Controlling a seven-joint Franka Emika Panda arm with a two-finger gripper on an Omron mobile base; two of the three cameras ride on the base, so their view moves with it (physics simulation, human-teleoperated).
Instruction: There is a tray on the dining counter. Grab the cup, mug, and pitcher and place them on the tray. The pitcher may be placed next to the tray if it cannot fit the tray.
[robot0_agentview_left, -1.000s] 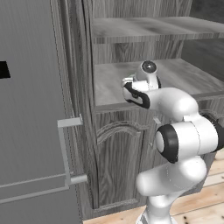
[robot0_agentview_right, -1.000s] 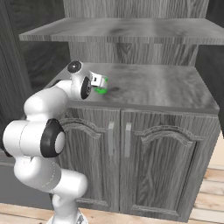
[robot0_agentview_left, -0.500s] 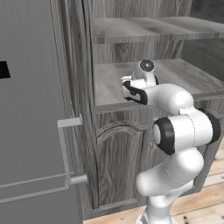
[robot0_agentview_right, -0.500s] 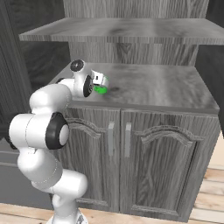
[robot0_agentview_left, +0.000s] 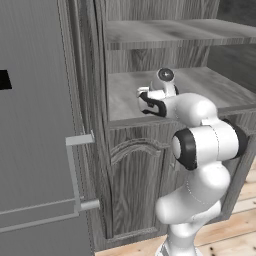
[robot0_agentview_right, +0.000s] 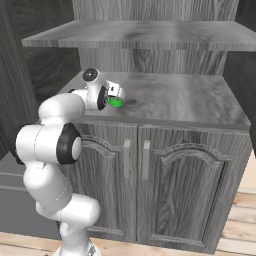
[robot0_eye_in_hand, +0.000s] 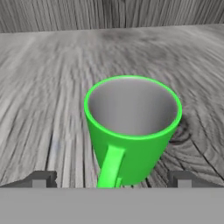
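The green mug (robot0_eye_in_hand: 131, 127) stands upright on the grey wood-grain cabinet top (robot0_eye_in_hand: 48, 87), grey inside, its handle turned toward the camera. In the right base view the mug (robot0_agentview_right: 116, 103) peeks out just beyond the hand. My gripper (robot0_eye_in_hand: 111, 180) is open, with one dark fingertip low on each side of the mug, close to it but apart from it. The gripper (robot0_agentview_right: 111, 94) reaches in under the shelf, and from the left base view the gripper (robot0_agentview_left: 145, 101) sits over the cabinet top's front part. The mug is hidden behind the hand in that view.
A wood shelf (robot0_agentview_right: 145, 37) overhangs the cabinet top at low height. A tall grey fridge door with a bar handle (robot0_agentview_left: 75, 170) stands to the left. Cabinet doors (robot0_agentview_right: 155, 190) are below. The cabinet top (robot0_agentview_right: 190, 100) stretches right of the mug.
The hand has edged a little closer to the mug and the elbow has risen and moved forward. The mug has not moved.
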